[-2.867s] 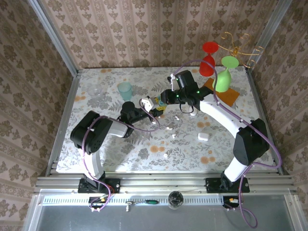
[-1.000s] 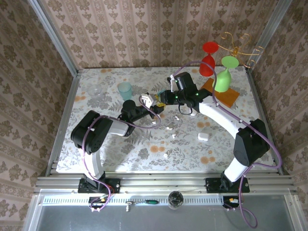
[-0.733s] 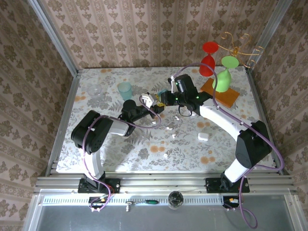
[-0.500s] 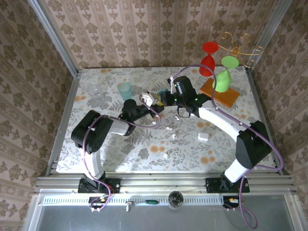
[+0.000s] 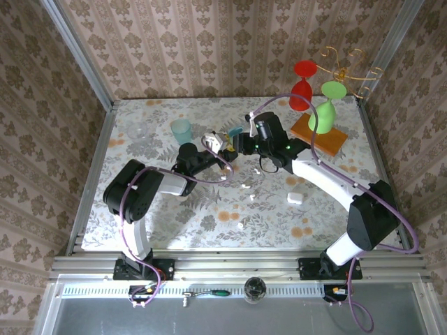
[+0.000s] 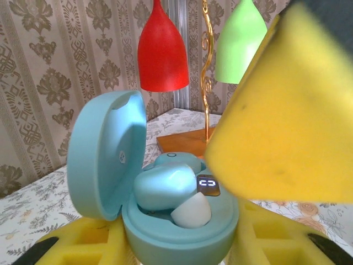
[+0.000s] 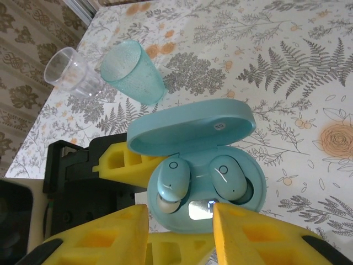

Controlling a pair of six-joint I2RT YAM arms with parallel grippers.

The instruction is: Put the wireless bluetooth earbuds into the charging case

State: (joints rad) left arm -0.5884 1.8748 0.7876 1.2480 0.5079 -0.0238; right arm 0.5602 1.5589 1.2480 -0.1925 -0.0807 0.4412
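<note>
My left gripper (image 6: 179, 249) is shut on the teal charging case (image 6: 176, 237), holding it above the table with its lid (image 6: 105, 154) open. Two teal earbuds sit in the case. The one by the hinge's left (image 7: 172, 179) is tilted up, and its white tip (image 6: 190, 212) shows. The other (image 7: 228, 176) lies flat in its well. My right gripper (image 7: 180, 212) hovers just over the case's front edge, open, with nothing between its yellow fingers (image 7: 110, 237). From above, both grippers meet at the case (image 5: 233, 132).
A teal cup (image 5: 181, 130) and a clear glass (image 5: 137, 131) stand at the back left. Red (image 5: 302, 87) and green (image 5: 327, 105) goblets hang over an orange base (image 5: 328, 139) at the back right. A white case (image 5: 295, 198) and small white pieces (image 5: 245, 186) lie mid-table.
My right gripper's jaws have come apart. My left gripper and the case have drifted slightly toward the back of the table.
</note>
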